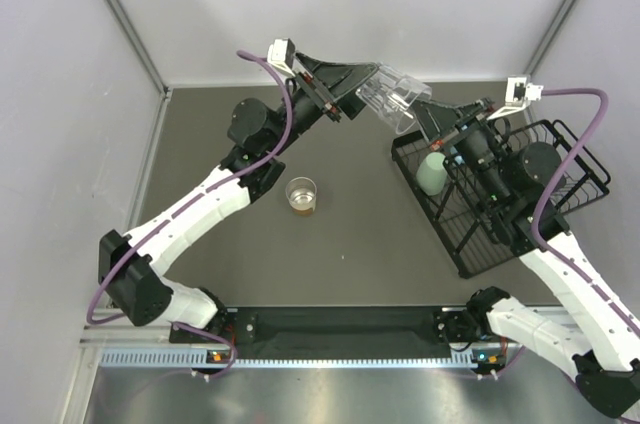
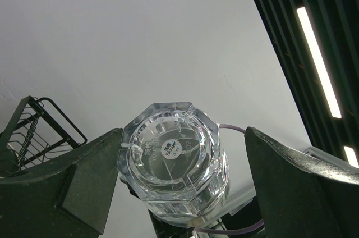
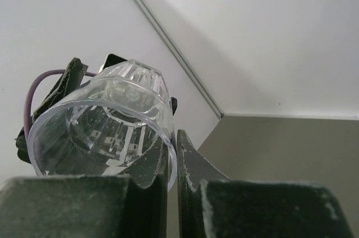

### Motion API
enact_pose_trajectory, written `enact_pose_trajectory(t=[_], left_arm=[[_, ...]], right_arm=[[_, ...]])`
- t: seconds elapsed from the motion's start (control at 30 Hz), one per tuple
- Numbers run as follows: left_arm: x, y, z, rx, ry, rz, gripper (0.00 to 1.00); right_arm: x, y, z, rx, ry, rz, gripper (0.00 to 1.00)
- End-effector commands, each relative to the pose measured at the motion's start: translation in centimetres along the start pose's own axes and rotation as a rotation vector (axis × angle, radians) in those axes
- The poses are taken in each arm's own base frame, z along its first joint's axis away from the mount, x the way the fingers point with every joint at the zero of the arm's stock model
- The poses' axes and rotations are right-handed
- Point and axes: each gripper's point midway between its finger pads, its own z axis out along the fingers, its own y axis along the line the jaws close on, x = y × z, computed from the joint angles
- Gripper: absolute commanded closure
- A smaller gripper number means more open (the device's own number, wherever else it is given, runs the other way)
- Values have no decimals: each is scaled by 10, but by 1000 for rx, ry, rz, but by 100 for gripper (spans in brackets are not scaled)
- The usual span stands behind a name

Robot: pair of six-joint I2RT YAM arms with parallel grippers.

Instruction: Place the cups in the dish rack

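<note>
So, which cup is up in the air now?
The clear ribbed cup, tilted, its rim pinched by the right gripper. The amber-tinted glass stands on the table; the mint green tumbler is in the dish rack.

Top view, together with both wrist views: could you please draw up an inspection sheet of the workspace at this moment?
Surface: dark grey table, no spills seen.
Job's things: clear ribbed cup aloft between the arms; amber-tinted glass upright on the table; mint green tumbler in the dish rack; other cups not seen.
Clutter: nothing seen.
Grippers: left pincer open, fingers either side of the cup's base; right pincer shut on the cup's rim.
Cables: left purple cable along its arm; right purple cable looping above the rack.
Surroundings: white walls; metal rail at the near edge.
</note>
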Motion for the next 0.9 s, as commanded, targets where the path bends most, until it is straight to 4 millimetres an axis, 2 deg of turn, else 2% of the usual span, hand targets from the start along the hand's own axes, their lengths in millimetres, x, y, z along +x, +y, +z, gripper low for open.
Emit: enact_pose_trajectory(t=[0.0, 0.17, 0.37, 0.57, 0.63, 0.67, 0.73, 0.8, 0.83, 0.87], left_arm=[[-1, -42, -1, 129, -25, 6, 8], [5, -44, 1, 136, -30, -14, 10], [12, -49, 7, 149, -28, 1, 20], [17, -50, 10, 127, -29, 46, 21], [16, -50, 10, 132, -34, 49, 31], [15, -51, 11, 134, -38, 54, 44], [14, -53, 10, 133, -43, 72, 53], [12, -51, 11, 116, -50, 92, 73], [12, -50, 11, 109, -48, 111, 92], [10, -51, 10, 100, -52, 118, 100]], right_arm=[[-22, 13, -1, -57, -93, 5, 100], [-25, 5, 2, -30, -129, 13, 100], [-23, 0, 6, -16, -132, 12, 100], [-24, -3, 7, -1, -140, 20, 100], [-23, -1, 7, -7, -133, 20, 100], [-21, -2, 7, -7, -126, 18, 100], [-19, -1, 6, -14, -111, 12, 100], [-15, -2, 5, -11, -95, 9, 100], [-14, -2, 5, -11, -88, 8, 100], [-12, -3, 4, -7, -78, 3, 100]])
